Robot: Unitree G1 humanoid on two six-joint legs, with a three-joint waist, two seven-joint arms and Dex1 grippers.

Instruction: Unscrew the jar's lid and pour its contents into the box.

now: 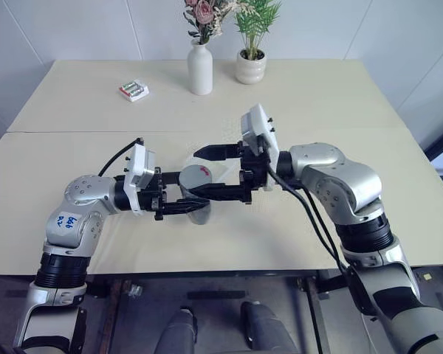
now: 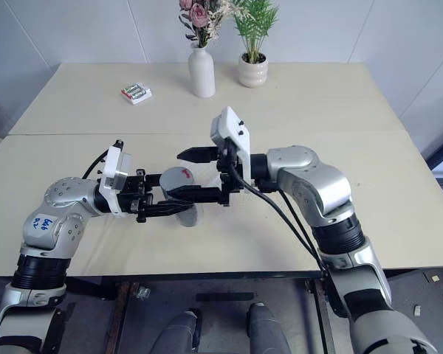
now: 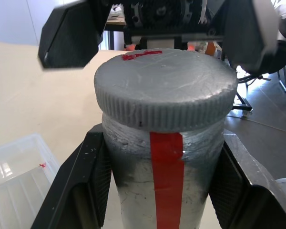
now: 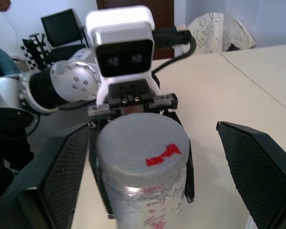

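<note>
My left gripper [image 1: 183,198] is shut on the body of the silvery-grey jar [image 3: 167,191], which has a red stripe down its side, and holds it above the table. The grey ribbed lid [image 1: 196,177] with a small red mark sits on the jar. My right gripper [image 4: 152,131] faces the left one and is open, one finger on either side of the lid with a gap on both sides. The clear plastic box [image 3: 14,181] lies on the table just behind the jar. The contents are hidden inside the jar.
At the far side of the table stand a white vase with flowers [image 1: 200,68] and a white plant pot [image 1: 251,68]. A small pack of batteries [image 1: 134,90] lies to their left. The table's front edge [image 1: 207,271] runs below both arms.
</note>
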